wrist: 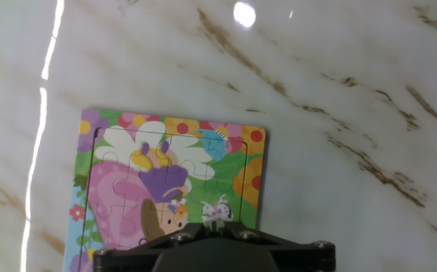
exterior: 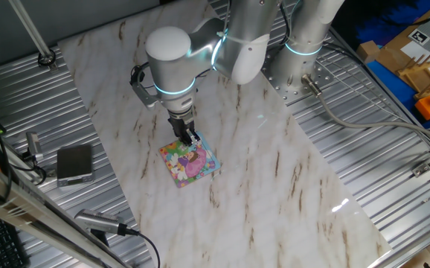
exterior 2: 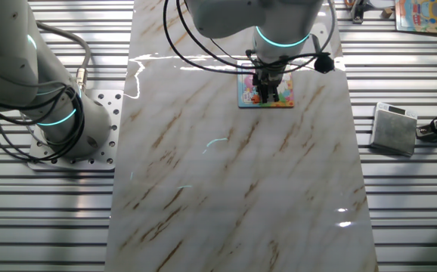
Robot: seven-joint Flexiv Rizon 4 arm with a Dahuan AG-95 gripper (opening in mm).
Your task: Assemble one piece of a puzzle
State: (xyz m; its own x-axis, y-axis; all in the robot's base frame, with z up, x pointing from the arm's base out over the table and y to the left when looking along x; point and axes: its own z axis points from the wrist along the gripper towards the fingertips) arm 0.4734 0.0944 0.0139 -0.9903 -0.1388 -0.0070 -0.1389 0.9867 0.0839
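The puzzle (exterior: 190,160) lies flat on the marble table, a small square with a pink, purple, yellow and green cartoon picture. It also shows in the other fixed view (exterior 2: 245,91) and in the hand view (wrist: 165,174). My gripper (exterior: 191,138) points straight down with its tips at the puzzle's surface, near one edge. It also shows in the other fixed view (exterior 2: 267,94). In the hand view the fingers (wrist: 216,224) stand together at the bottom edge of the frame, over the picture. No separate piece shows in any view. The puzzle surface I can see has no gap.
A grey box (exterior: 75,164) with a cable sits on the ribbed metal beside the table and also shows in the other fixed view (exterior 2: 395,128). The arm's base (exterior 2: 75,128) stands beside the table's long edge. Cardboard and blue items (exterior: 416,67) lie off to one side.
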